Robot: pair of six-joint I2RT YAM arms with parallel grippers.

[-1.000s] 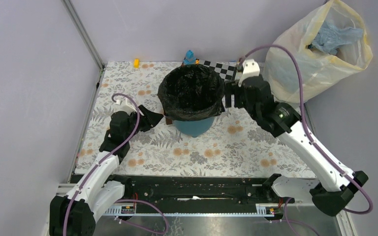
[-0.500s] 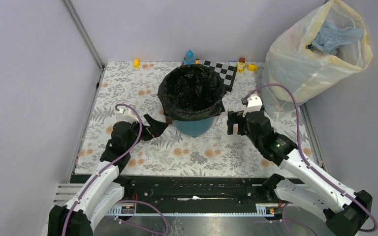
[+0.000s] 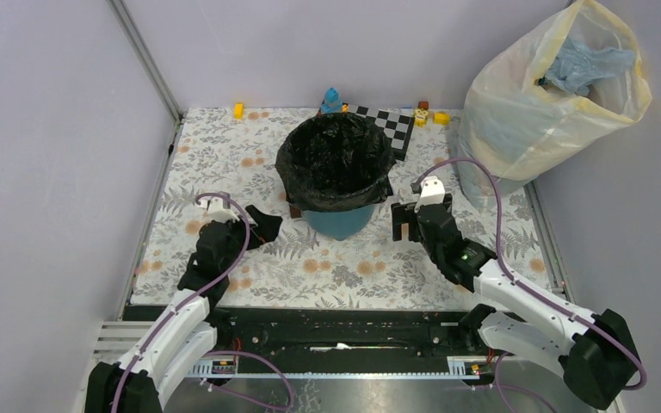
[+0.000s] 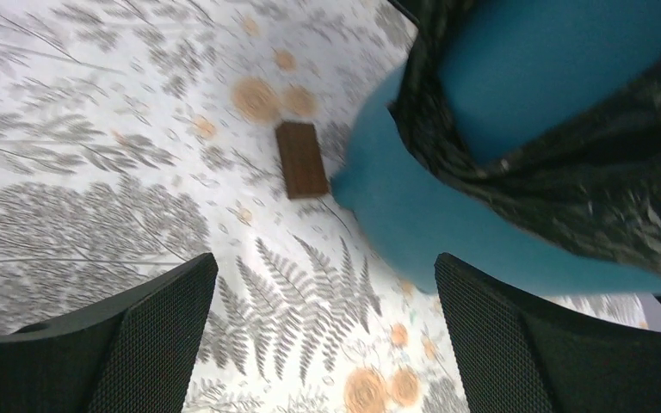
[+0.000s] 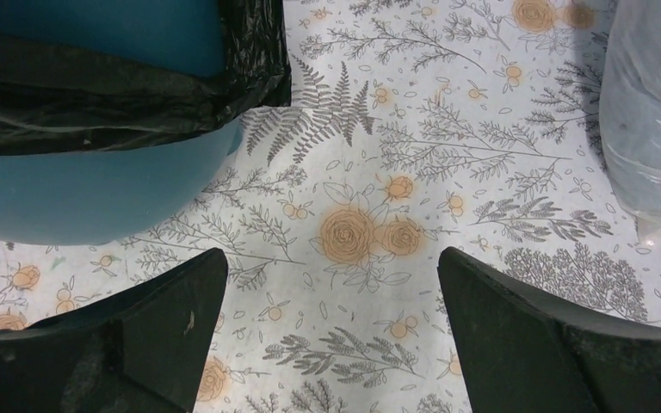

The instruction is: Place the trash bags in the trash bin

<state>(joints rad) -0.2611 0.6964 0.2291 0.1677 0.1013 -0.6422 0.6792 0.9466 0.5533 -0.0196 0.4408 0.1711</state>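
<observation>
The teal-blue trash bin [image 3: 341, 222] stands mid-table, lined with the glossy black trash bag [image 3: 336, 163], whose edge is folded over the rim. The bin [image 4: 413, 215] and bag [image 4: 585, 185] fill the upper right of the left wrist view; they also show at the upper left of the right wrist view, bin [image 5: 86, 194] and bag [image 5: 120, 95]. My left gripper [image 3: 261, 225] is open and empty, low over the cloth left of the bin. My right gripper [image 3: 406, 224] is open and empty, just right of the bin.
A large translucent yellowish sack [image 3: 551, 90] with blue contents stands at the back right. A small brown block [image 4: 301, 159] lies by the bin's left base. Small toys [image 3: 333, 100] and a checkerboard [image 3: 387, 120] sit along the back edge of the floral cloth [image 3: 353, 267].
Both arms have pulled back towards the near edge and lowered. The right gripper moved from beside the bin's rim down towards the cloth. The left gripper drew slightly away from the bin.
</observation>
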